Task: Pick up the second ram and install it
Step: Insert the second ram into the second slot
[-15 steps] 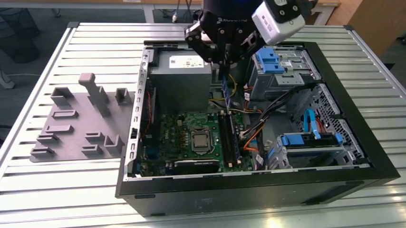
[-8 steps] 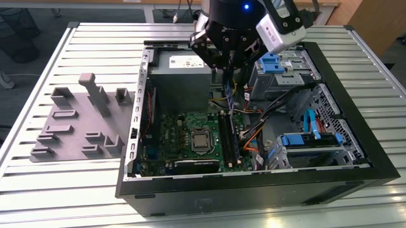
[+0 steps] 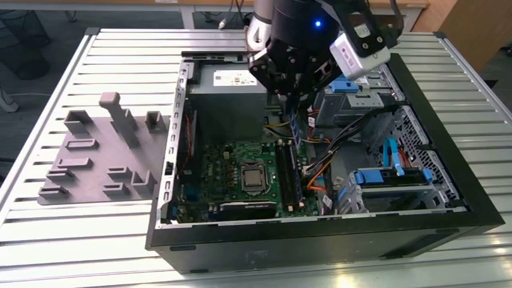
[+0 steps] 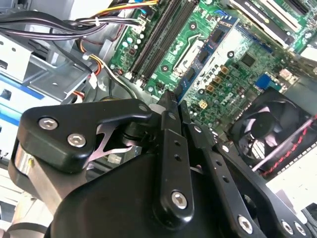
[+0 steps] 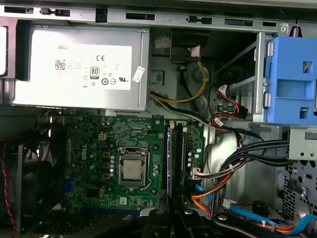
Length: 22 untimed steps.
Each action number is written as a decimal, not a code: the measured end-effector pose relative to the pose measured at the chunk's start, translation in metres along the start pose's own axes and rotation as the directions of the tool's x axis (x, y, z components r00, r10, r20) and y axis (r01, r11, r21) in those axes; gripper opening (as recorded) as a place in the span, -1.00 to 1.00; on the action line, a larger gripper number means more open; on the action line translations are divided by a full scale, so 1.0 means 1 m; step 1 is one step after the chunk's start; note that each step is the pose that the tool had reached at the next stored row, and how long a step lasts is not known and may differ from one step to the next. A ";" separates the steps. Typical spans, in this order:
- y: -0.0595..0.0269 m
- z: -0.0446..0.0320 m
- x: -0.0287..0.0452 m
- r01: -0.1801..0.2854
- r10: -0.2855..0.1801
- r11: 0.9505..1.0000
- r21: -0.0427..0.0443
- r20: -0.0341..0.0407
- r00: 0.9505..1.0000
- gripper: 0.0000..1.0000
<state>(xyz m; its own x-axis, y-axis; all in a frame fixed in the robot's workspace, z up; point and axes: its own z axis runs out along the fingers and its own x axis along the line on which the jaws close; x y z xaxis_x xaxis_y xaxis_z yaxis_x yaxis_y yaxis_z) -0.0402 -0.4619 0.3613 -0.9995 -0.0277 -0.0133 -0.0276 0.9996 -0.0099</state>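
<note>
One gripper point(image 3: 294, 99) over open PC case point(image 3: 448, 180), fingers clamped on one dark-blue ram stick point(image 3: 295, 129) above green motherboard point(image 3: 232, 174).

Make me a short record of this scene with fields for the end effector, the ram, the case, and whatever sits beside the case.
end effector: shut on the ram, lowered into the open case
ram: dark-blue stick, held on edge over the motherboard, near its slots, apparently not yet seated
case: black, side open, lying on the slatted table
beside case: grey fixture plate, on the exterior view's left
</note>
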 end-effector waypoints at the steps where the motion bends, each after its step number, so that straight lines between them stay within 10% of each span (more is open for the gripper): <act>1: 0.0000 0.0018 0.0000 0.000 0.000 1.000 0.000 0.000 1.000 -0.73; 16: 0.0002 0.0189 -0.0007 0.000 0.000 1.000 0.000 -0.002 1.000 -0.73; 22: 0.0002 0.0232 -0.0023 0.000 0.000 1.000 0.000 -0.026 1.000 -0.73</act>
<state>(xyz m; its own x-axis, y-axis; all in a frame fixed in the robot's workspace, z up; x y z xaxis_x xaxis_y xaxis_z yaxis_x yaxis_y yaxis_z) -0.0376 -0.4620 0.3381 -0.9995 -0.0271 0.0129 -0.0273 0.9996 -0.0098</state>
